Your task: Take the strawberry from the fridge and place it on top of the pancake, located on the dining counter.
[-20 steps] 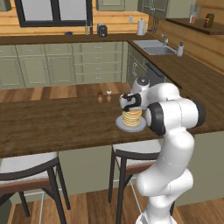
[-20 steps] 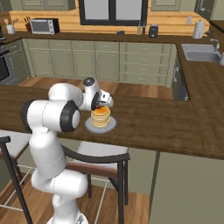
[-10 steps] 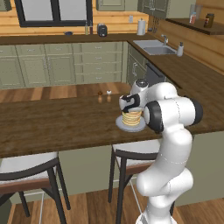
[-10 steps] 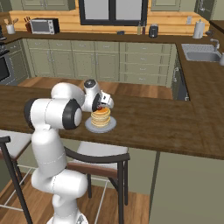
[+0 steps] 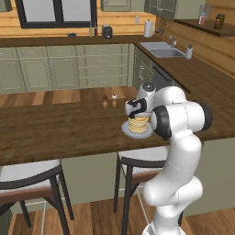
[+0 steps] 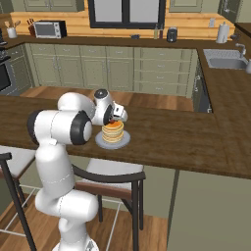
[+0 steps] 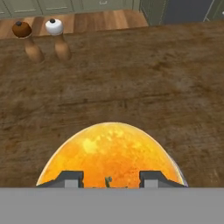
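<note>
Right, plate (image 5: pixel 125 132) on tabletop (image 5: pixel 55 131) holds the pancake (image 7: pixel 109 153) stack, end effector (image 7: pixel 108 178) just above its orange top, fingers parted narrowly with a tiny dark stem between; strawberry itself hidden, grip unclear.

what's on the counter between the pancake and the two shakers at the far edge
Nothing: in the hand view, only bare brown wood of the dining counter lies between the pancake and the two shakers.

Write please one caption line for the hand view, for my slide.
Fingers hover apart just above the orange-topped pancake on the dark dining counter, two shakers beyond.
</note>
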